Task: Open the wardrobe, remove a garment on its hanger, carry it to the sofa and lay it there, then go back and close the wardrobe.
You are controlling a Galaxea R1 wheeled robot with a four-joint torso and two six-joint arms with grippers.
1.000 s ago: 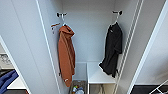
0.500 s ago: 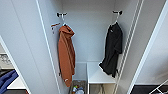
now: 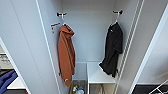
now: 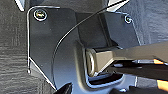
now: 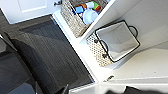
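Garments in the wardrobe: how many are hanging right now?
2. An orange garment hangs from the left hook, a black garment from the right hook. More could be hidden behind the open doors.

Left wrist view: wide dark plate (image 4: 53, 47), matte black, corners rounded, pale edge line along its rim. Round fittings at two corners: one ringed, yellowish centre (image 4: 40, 14); one smaller, silvery (image 4: 128, 18). Thin black cable (image 4: 65, 37) arcs across the plate. Jointed bar (image 4: 117, 56), grey-tan, ends in a round metal collar (image 4: 90, 62) seated in a dark moulded bracket. Orange patches (image 4: 161, 85) show at the bar's far end.

Right wrist view: dark blurred body parts along the frame edge (image 5: 15, 72).
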